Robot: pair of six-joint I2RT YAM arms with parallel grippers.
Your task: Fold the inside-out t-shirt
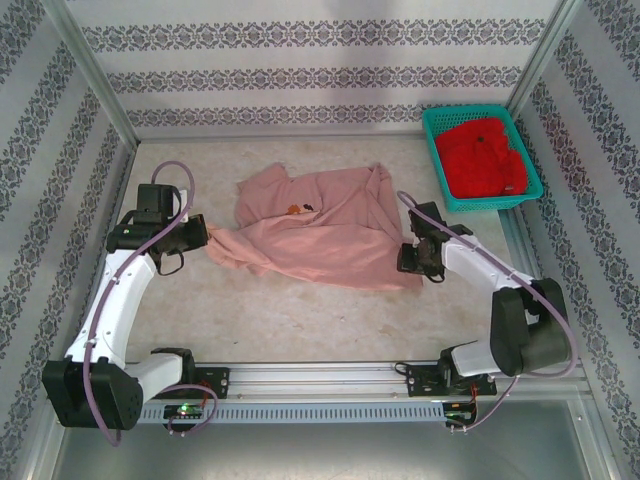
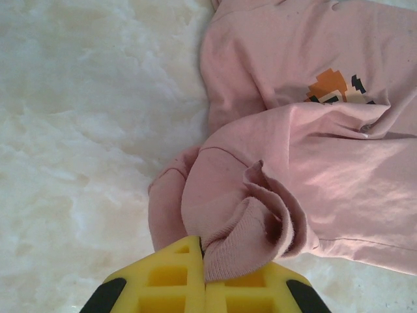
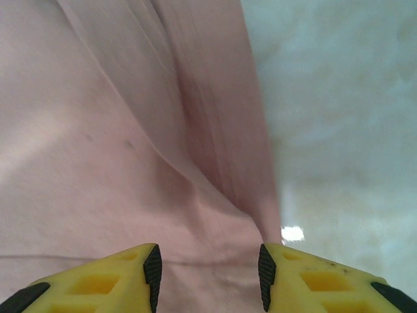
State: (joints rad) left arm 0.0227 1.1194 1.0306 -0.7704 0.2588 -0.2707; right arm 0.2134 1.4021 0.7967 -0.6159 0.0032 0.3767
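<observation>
Here, one hand pinches the soft, dusty-pink cloth t-shirt (image 1: 320, 235) and the other hand holds nothing.
The shirt lies crumpled in the middle of the pale table (image 1: 300, 320). The left gripper (image 2: 202, 253) is squeezed tight on a bunched edge, maybe a sleeve. The right gripper (image 3: 208, 267) sits over the shirt's other side with its jaws apart. If only the left one pulls, the shirt may drag and bunch up more. The left wrist view shows the little orange picture (image 2: 332, 88) up close. The top view shows both grippers at once.
</observation>
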